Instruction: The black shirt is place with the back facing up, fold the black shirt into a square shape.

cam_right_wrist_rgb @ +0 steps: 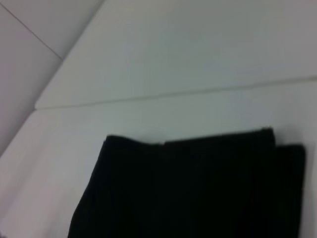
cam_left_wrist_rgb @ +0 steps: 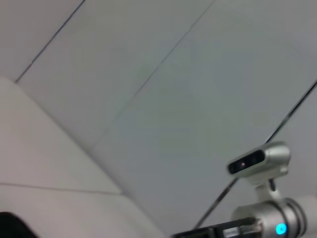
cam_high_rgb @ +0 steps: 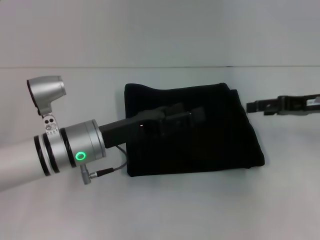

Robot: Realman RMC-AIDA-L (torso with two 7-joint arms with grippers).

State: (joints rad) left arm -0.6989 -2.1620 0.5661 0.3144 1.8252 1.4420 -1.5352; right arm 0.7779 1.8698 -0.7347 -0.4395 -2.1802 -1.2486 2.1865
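Head view: the soft plain-black fabric shirt lies folded roughly square at frame centre on the white table. Left gripper hovers over it, right gripper at right; the left one is open, the right one's finger state cannot be told. Light, limp cloth, probably best pinched at an edge or corner

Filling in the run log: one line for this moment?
black shirt: folded, roughly square | left gripper: over shirt | right gripper: beside shirt, off it

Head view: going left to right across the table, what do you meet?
Left arm's silver wrist → left gripper reaching over the folded black shirt → bare white table → right gripper, just off the shirt's right edge.
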